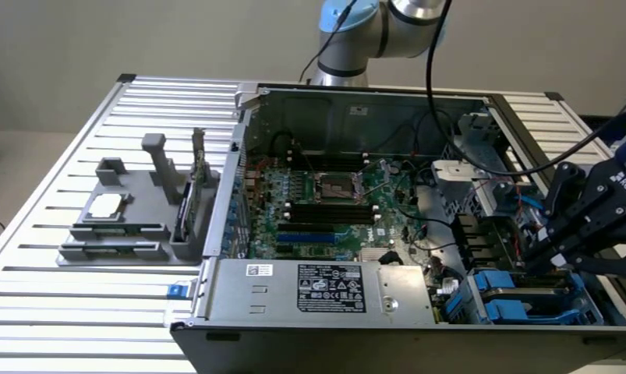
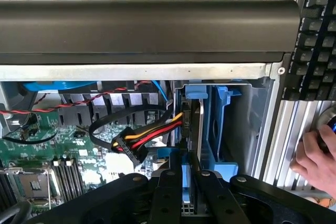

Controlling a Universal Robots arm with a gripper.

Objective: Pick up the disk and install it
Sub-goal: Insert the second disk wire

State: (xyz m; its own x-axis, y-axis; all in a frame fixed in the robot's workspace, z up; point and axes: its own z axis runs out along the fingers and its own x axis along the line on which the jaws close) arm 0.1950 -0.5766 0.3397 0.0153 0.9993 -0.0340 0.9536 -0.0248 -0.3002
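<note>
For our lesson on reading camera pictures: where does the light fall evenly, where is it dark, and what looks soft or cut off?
Exterior view: even, soft light on the slatted table; the open computer case is darker inside, and the gripper is dark against it. Wrist view: the case's black edge shows a faint sheen, the gripper is cut off, and a hand is cut off too.
</note>
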